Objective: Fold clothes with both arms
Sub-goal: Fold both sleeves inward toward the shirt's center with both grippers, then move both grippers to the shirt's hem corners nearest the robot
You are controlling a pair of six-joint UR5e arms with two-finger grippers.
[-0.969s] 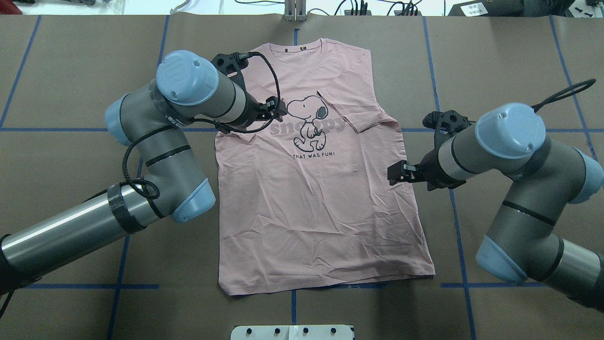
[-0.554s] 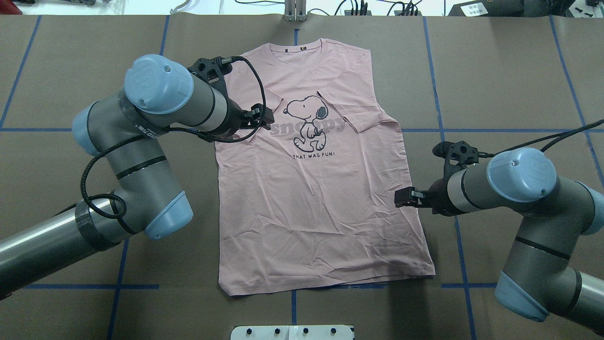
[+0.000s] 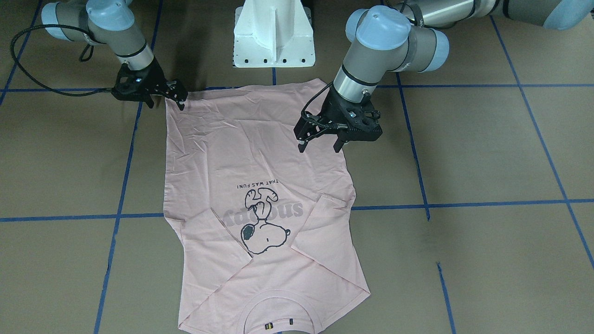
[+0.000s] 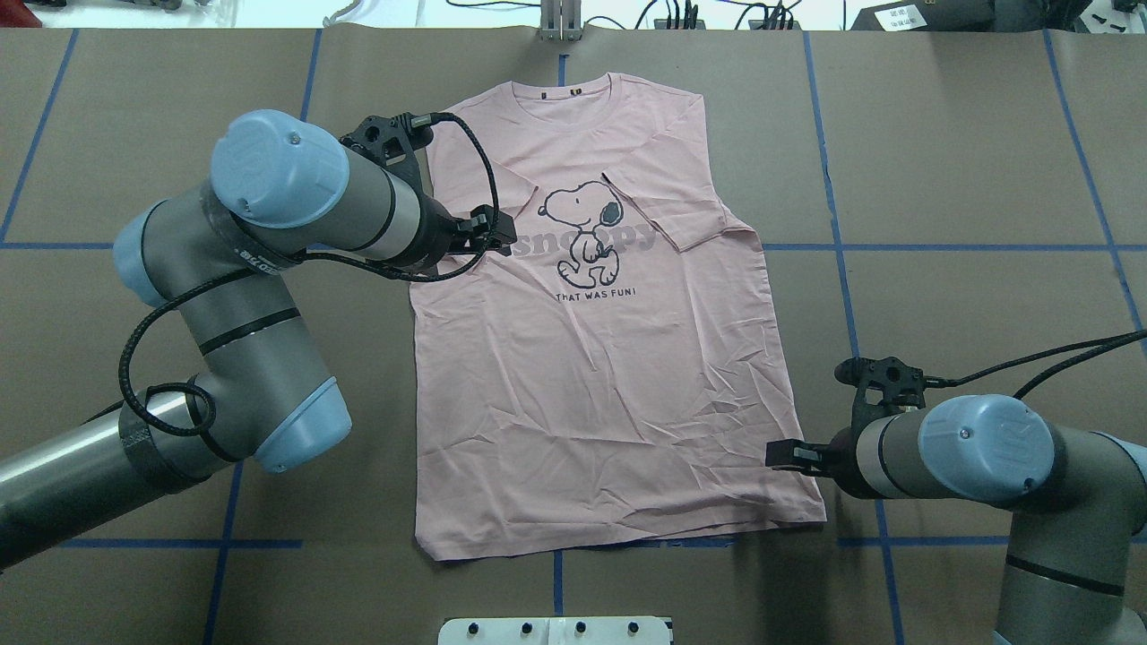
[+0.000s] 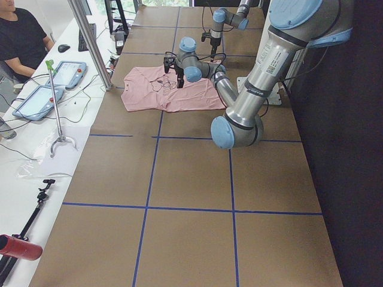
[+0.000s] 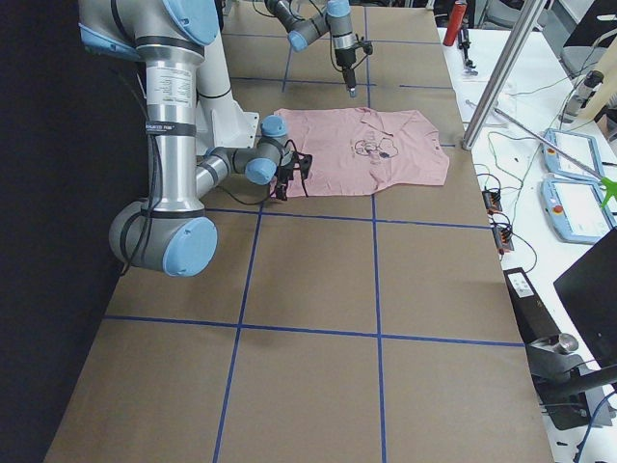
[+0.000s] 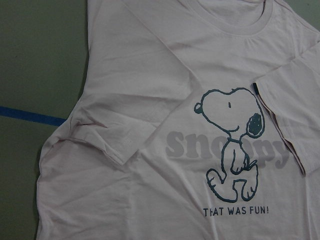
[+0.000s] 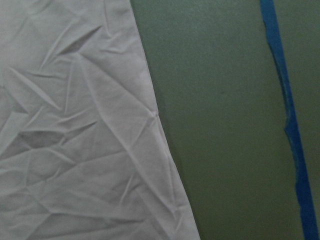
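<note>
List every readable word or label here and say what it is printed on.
"snoopy": large greyish lettering on the pale pink short-sleeved T-shirt.
"THAT WAS FUN!": small dark capitals below the cartoon dog outline.
Collar tag, and sticker on the grey left arm: too small to read.

The left arm (image 4: 296, 193) hides the T-shirt's (image 4: 609, 376) sleeve and shoulder on the robot's left in the overhead view. The front-facing view's bottom edge cuts off its collar (image 3: 278, 296). The print (image 5: 161, 84) is too small to read from either side.

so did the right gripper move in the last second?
Yes. The right gripper slid toward the robot along the T-shirt edge, nearing the near blue tape line.
</note>
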